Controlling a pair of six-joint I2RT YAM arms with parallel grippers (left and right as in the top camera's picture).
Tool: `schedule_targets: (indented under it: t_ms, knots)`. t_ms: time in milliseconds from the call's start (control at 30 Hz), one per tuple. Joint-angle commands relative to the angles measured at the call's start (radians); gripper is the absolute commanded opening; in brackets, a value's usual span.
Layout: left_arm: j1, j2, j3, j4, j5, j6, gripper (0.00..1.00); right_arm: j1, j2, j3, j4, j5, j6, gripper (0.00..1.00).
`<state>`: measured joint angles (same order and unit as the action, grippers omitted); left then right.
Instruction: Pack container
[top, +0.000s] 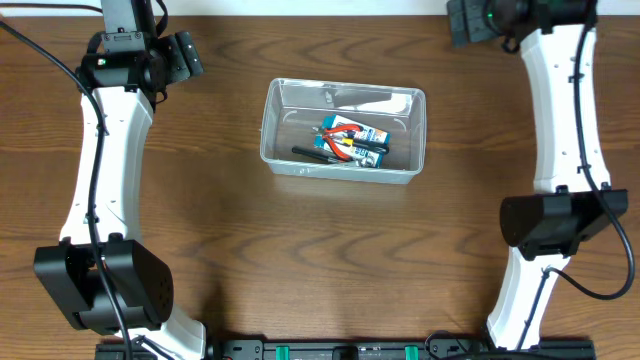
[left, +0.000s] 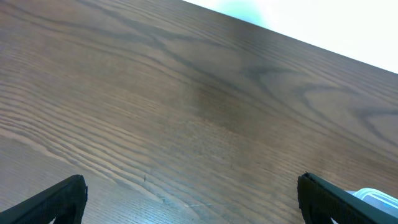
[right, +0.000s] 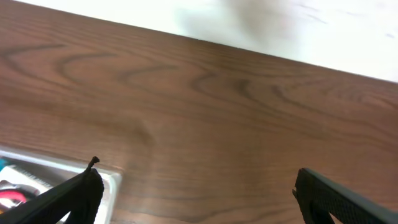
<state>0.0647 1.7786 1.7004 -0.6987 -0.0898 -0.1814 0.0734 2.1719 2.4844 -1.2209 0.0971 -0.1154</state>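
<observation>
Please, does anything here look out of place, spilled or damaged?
Nothing stands out. The container sits flat and upright on the table, with the small tools and the blue-and-white box lying inside it. The left gripper and the right gripper are open, each well apart from the container.

No text, label or number can be read anywhere; any print on the blue-and-white box (top: 365, 135) inside the container (top: 267, 130) is too small.

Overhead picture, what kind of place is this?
Probably a robot lab workbench: a white left arm and right arm stand at a wooden table, with a clear container of small tools between them.
</observation>
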Motion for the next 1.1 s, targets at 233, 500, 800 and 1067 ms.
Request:
schedule_targets:
  t_ms: [233, 500, 800, 1067]
  knots:
    - [0.002, 0.014, 0.005, 0.0, -0.016, 0.013, 0.98, -0.025, -0.008, 0.004, -0.003, 0.004, 0.025, 0.99]
    - [0.002, 0.014, 0.005, 0.0, -0.016, 0.013, 0.98, -0.026, -0.008, 0.004, -0.003, 0.004, 0.025, 0.99]
    - [0.002, 0.014, 0.005, 0.0, -0.016, 0.013, 0.98, -0.026, -0.006, 0.001, -0.003, 0.004, 0.025, 0.99]
    - [0.002, 0.014, 0.005, 0.0, -0.016, 0.013, 0.98, -0.025, -0.028, 0.001, -0.003, 0.004, 0.025, 0.99]
